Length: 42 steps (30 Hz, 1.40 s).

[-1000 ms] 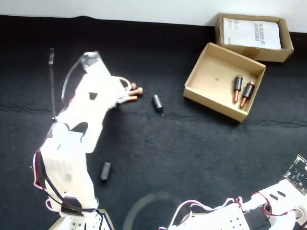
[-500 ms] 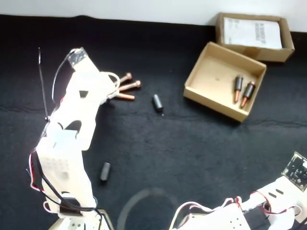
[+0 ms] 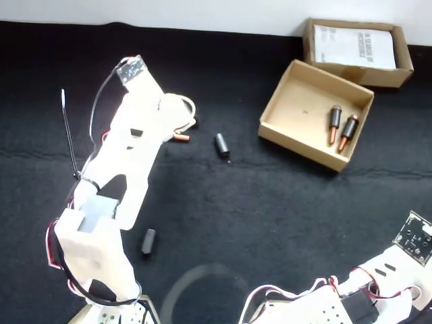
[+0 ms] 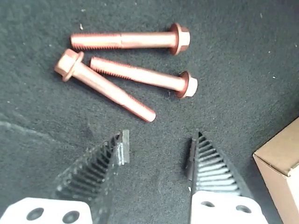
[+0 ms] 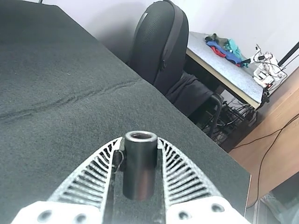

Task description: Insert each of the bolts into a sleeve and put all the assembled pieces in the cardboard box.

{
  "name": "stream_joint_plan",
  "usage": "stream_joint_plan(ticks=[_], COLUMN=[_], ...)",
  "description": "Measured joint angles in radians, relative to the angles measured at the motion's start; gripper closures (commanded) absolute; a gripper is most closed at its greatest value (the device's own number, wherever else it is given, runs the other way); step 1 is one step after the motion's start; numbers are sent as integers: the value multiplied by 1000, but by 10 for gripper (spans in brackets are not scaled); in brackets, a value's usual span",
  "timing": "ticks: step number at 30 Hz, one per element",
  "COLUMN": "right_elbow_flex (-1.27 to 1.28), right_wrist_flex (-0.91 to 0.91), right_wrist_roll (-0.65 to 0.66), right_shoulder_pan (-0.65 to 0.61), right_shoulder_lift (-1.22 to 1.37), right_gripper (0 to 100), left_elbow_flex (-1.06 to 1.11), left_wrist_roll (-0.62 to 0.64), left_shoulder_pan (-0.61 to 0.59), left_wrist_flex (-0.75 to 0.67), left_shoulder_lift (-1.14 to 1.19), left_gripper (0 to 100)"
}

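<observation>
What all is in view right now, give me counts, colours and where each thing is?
Cloth: one, black, spread under everything.
Bolts: three, copper, loose on the cloth.
Sleeves: three, dark grey; two lying on the cloth, one gripped.
Cardboard box: one, tan, open, far right in the high view.
Assembled pieces: two, copper and grey, inside that box.
Second box: one, tan, behind it, holding a white sheet.
Left hand: one, open, over the bolts.
Right hand: one, shut on a sleeve.
</observation>
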Motion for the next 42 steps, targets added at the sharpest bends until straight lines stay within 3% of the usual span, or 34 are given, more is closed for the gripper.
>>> stream_joint_plan(ticks=[12,42], right_elbow_flex=[0,0], right_wrist_flex=[0,0], right_wrist_roll=[0,46], right_shoulder_pan=[0,0], right_shoulder_lift=[0,0], right_gripper=[991,991], left_elbow_flex=[-5,-95], left_wrist_roll=[0,5], left_shoulder_pan=[-92,-143], left_wrist_flex=[-43,-120], left_shoulder_lift=[157,269], left_gripper=[850,865])
